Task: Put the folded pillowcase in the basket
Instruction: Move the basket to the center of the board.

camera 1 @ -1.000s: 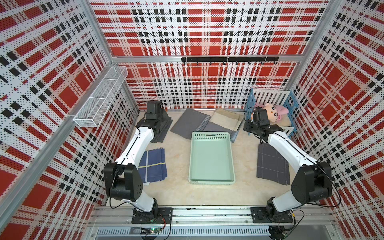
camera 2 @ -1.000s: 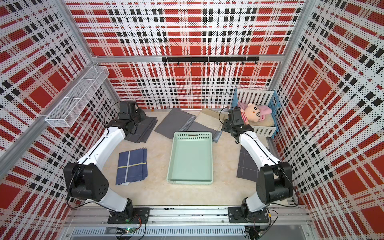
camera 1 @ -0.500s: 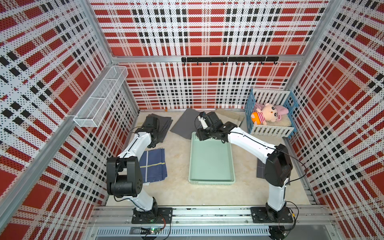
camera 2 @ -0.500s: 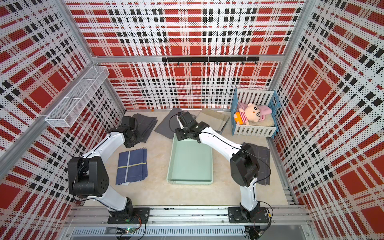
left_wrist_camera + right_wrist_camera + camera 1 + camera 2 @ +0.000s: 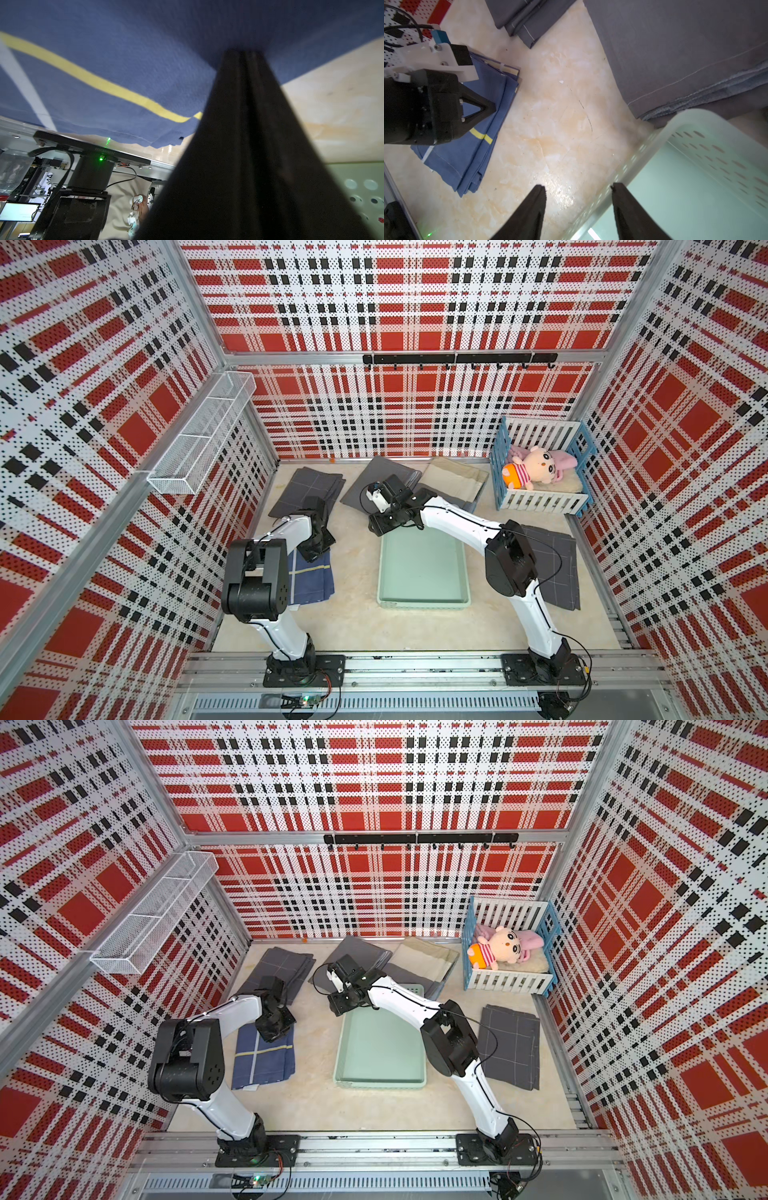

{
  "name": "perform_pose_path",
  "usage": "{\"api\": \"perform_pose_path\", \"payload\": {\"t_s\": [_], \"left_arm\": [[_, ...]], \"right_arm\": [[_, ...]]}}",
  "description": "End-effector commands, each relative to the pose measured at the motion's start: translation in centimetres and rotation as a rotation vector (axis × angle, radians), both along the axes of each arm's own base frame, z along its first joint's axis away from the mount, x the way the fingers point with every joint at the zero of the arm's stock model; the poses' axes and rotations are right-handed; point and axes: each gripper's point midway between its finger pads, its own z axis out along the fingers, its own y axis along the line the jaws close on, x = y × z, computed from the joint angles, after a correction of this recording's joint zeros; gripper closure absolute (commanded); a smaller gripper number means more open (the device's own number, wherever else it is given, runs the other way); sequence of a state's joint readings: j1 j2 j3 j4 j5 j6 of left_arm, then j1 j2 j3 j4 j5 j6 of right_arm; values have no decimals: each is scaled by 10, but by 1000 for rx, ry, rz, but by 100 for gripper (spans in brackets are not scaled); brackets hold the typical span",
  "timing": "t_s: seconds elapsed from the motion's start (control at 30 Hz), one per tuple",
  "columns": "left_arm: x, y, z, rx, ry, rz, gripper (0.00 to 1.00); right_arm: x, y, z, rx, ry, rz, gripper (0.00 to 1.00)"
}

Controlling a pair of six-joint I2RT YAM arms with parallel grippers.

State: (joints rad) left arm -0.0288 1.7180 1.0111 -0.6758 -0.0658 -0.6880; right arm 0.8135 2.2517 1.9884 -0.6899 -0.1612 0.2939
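Judging blue folded pillowcase (image 5: 311,585), flat by tabletop's left edge & apart from basket (image 5: 424,604), as light, limp, layered: pinch thru all layers at a corner; left hand (image 5: 243,52) shut w/ tips at its far edge, grip unclear; right hand (image 5: 577,186) part-open, empty, over basket's far corner.

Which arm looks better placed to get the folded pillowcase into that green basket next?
Probably left. The left gripper, shut, has its tips on the blue folded pillowcase beside the basket; the right gripper hangs open and empty over the basket's far corner, touching no cloth.
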Motion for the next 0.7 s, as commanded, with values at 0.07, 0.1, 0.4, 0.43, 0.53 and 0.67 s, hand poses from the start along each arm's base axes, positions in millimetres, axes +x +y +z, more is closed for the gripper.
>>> {"api": "perform_pose_path", "payload": {"t_s": [0.07,0.1,0.4,0.43,0.53,0.67], "left_arm": [[-2,-32,-14,-35,1,-38,91],[-4,-38,-18,-39,6,-45,91],[16,-114,-20,-164,-62,-67,91],[21,-122,-17,-174,-75,-63,91],[32,-141,-10,-209,-104,-44,92],[40,-154,2,-249,-135,-4,92]], "right_arm": [[-15,-11,-20,-67,64,-10,43],[-17,-16,-24,-86,71,-12,44],[-27,-68,-46,-268,35,-28,43],[-26,-73,-47,-277,29,-32,43],[-22,-87,-46,-302,23,-49,43],[-19,-108,-44,-358,-5,-63,42]]}}
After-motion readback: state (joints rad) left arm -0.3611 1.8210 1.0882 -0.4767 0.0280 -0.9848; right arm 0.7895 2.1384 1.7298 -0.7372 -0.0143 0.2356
